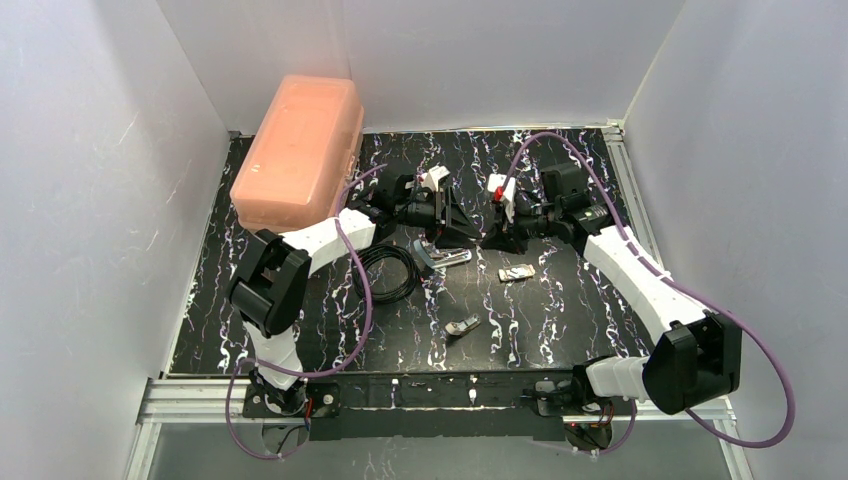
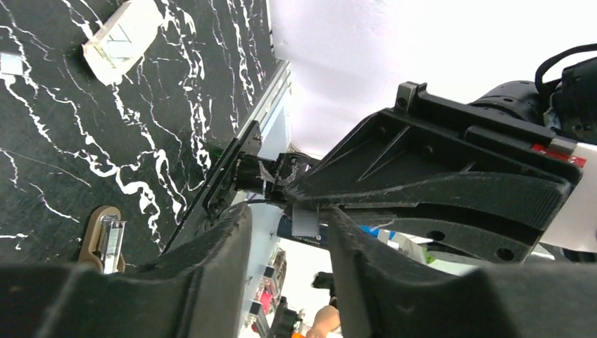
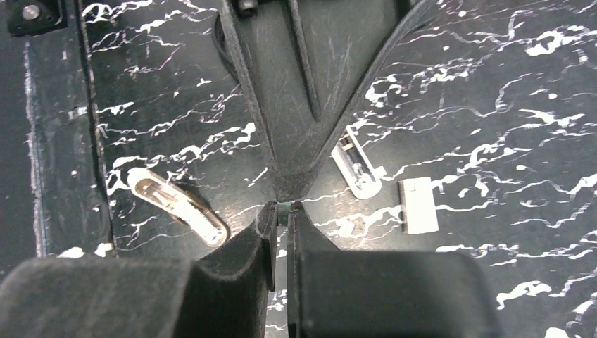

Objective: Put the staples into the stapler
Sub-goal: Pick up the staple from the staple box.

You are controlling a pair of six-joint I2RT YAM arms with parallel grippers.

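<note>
1. State, right gripper (image 3: 281, 211): jaws almost together, with a thin sliver pinched at the tips. I take it to be the staples (image 2: 305, 221), which the left wrist view shows as a small grey strip.
2. State, left gripper (image 2: 285, 217): jaws narrow but apart, one finger on each side of the strip and neither touching it. It meets the right gripper tip to tip, above the surface (image 1: 560, 330).
3. The stapler (image 1: 442, 258) lies on the surface just beside the left gripper, on the side toward the arm bases, silver channel showing.
4. Step in hand (judged): handover of the strip to the right gripper.
   - Confirm the pinch is firm, then draw the left gripper straight back with no sideways drag. The strip is thin and could twist or drop.
   - Bring the strip down in line with the channel.
   - Steady the stapler with the free gripper, since it looks light and likely to slide.
5. Hard to read:
   - The strip is edge-on in the right wrist view, so which way its legs face cannot be told.
   - Whether the channel is fully open cannot be told.
   - The tan oblong piece (image 3: 179, 208) left of the right gripper has unclear contents.
</note>
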